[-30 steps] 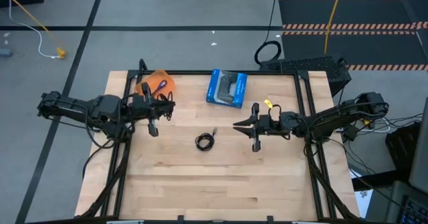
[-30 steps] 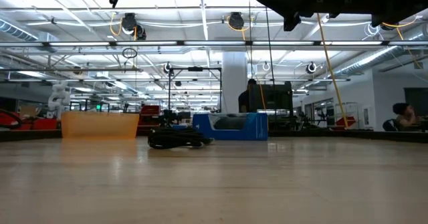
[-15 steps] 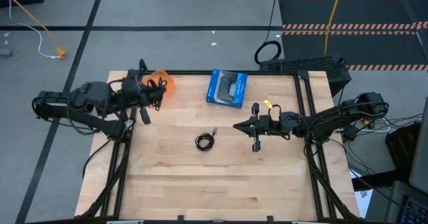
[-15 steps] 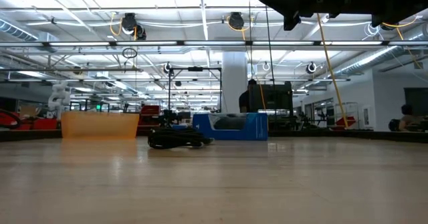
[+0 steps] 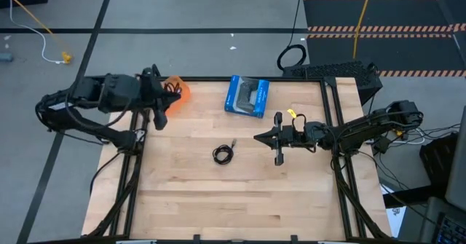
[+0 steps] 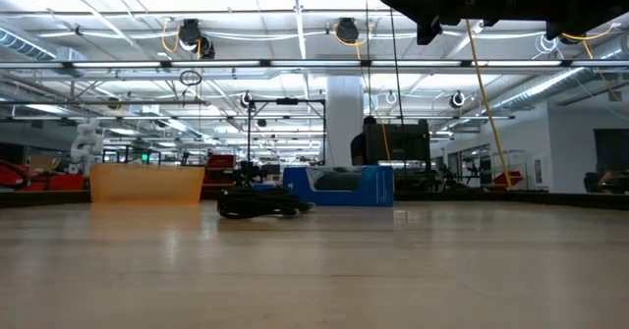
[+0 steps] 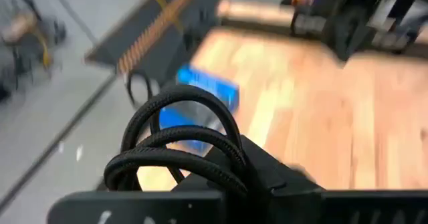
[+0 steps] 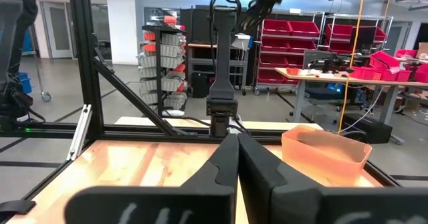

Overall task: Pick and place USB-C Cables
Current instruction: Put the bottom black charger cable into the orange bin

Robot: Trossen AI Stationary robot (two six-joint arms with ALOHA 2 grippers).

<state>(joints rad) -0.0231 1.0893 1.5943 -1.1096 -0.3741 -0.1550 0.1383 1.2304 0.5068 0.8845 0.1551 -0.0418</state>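
Observation:
My left gripper [image 5: 160, 107] hovers at the table's far-left corner, beside the orange bin [image 5: 178, 89], shut on a black coiled USB-C cable [image 7: 177, 134]. A second black coiled cable [image 5: 223, 154] lies flat on the wood mid-table and also shows in the low view [image 6: 260, 203]. The blue box [image 5: 247, 95] rests at the far edge. My right gripper [image 5: 256, 136] waits shut above the table, right of the lying cable. The blue-purple cable does not show. My left gripper has the black cable pinched between its two fingers. Several loops [image 7: 167, 160] stick out past the fingertips in the left wrist view. The coil is lifted clear of the table. The gripper body hides the exact spot of contact.
The orange bin [image 6: 147, 184] and blue box [image 6: 339, 186] stand along the far edge. Black frame rails [image 5: 331, 109] border the table. Bare wood spreads over the near half [image 5: 233, 200]. The right wrist view shows the orange bin [image 8: 326, 154] ahead.
My left gripper, still shut on the black cable, has risen and drawn back toward the table's far-left corner, ending beside the orange bin; it has left the top of the low view. The right arm and the lying cable have kept still.

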